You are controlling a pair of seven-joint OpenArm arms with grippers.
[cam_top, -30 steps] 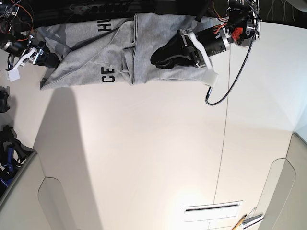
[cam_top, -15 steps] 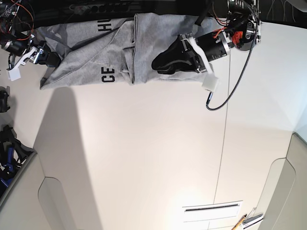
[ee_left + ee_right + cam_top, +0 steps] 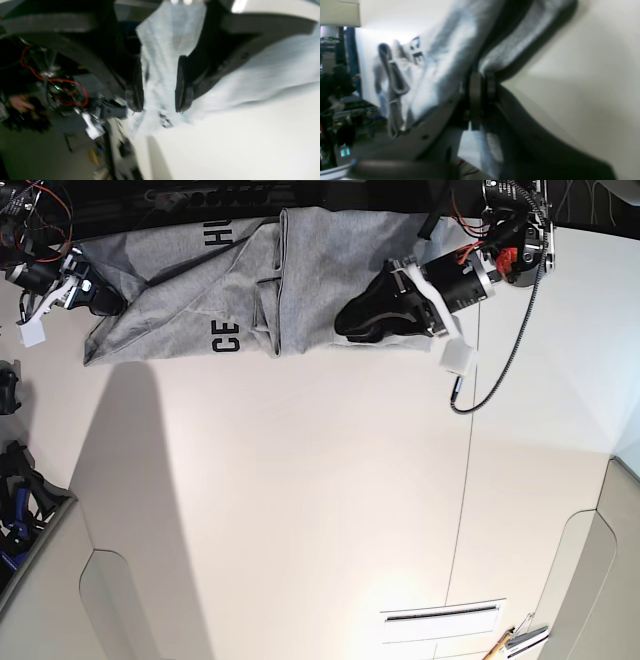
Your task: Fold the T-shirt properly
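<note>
Grey T-shirt (image 3: 190,285) on white table (image 3: 320,480); right fingers (image 3: 480,87) clamped on hem, left fingers (image 3: 183,85) parted astride cloth.

both arms end in matte black curved fingers. the left gripper (image 3: 355,320) sits on a black cylindrical wrist with a white plastic bracket, a red part and a silver ring behind it. a black cable (image 3: 500,355) loops down from that wrist. the right gripper (image 3: 100,298) also carries a white bracket, with thin red wires (image 3: 45,205) trailing above it. its flat finger pads (image 3: 475,92) look dark grey, with small screw holes along the arm.
</note>
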